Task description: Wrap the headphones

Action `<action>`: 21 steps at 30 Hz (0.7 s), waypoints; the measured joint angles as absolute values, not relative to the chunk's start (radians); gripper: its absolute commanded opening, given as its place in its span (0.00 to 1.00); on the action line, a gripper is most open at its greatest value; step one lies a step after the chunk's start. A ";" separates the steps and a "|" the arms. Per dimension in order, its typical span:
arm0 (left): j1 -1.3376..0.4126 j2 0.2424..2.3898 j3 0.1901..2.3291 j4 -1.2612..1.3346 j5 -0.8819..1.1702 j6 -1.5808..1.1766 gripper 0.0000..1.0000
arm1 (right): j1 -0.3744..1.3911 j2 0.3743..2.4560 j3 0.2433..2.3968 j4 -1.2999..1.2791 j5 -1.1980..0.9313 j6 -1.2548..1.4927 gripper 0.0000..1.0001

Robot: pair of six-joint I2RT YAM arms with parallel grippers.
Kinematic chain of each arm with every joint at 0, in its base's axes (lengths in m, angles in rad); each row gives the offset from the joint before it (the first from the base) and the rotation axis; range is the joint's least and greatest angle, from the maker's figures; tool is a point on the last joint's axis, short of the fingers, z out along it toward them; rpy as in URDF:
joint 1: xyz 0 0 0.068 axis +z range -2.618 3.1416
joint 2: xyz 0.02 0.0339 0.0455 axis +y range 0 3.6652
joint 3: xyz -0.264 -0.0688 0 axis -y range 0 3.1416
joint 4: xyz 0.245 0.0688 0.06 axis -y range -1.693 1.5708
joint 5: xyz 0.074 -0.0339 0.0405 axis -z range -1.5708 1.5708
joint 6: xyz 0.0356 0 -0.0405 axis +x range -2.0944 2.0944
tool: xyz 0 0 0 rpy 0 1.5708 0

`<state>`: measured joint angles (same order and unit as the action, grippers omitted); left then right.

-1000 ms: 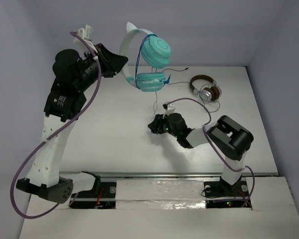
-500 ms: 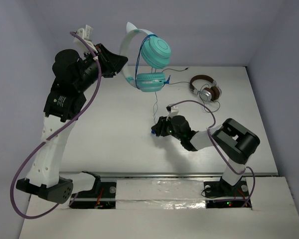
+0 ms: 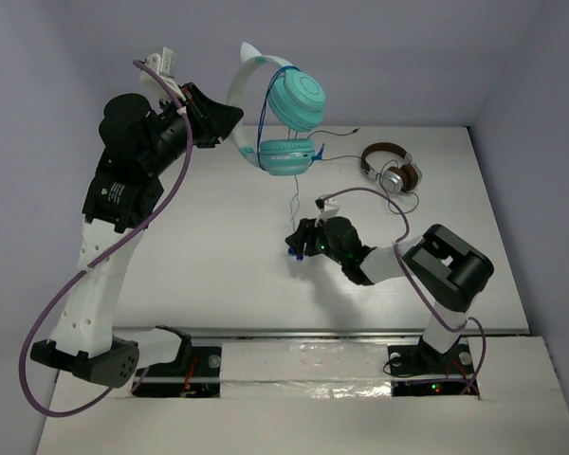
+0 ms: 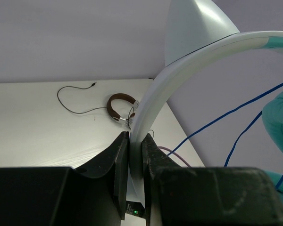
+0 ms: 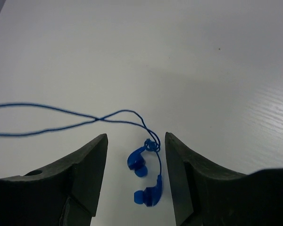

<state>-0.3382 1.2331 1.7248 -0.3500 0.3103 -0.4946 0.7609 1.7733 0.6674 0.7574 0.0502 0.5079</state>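
My left gripper (image 3: 229,121) is shut on the white headband (image 3: 237,90) of the teal headphones (image 3: 294,100) and holds them high above the table's far side. The band passes between its jaws in the left wrist view (image 4: 148,108). The thin blue cable (image 3: 295,194) hangs from the cups down to the table. My right gripper (image 3: 292,248) is open and low over the table. Between its jaws lie two small blue earbuds (image 5: 145,174) on the end of the blue cable (image 5: 75,117), untouched.
Smaller brown-and-silver headphones (image 3: 391,169) with a black cable lie at the back right of the table, also visible in the left wrist view (image 4: 121,106). A wall stands behind the table.
My right gripper has shifted slightly right and toward the near side, settling around the blue earbuds. The left arm and headphones have not moved.
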 measured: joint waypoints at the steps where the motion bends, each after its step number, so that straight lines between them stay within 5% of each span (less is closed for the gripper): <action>1: -0.338 1.233 1.725 -0.350 0.311 -0.495 0.00 | 0.761 1.783 0.679 0.757 0.054 0.505 0.58; 13: -0.338 1.229 1.725 -0.359 0.309 -0.494 0.00 | 0.761 1.914 0.751 0.802 0.101 0.515 0.51; 21: -0.338 1.220 1.725 -0.364 0.302 -0.494 0.00 | 0.761 1.935 0.763 0.836 0.079 0.543 0.02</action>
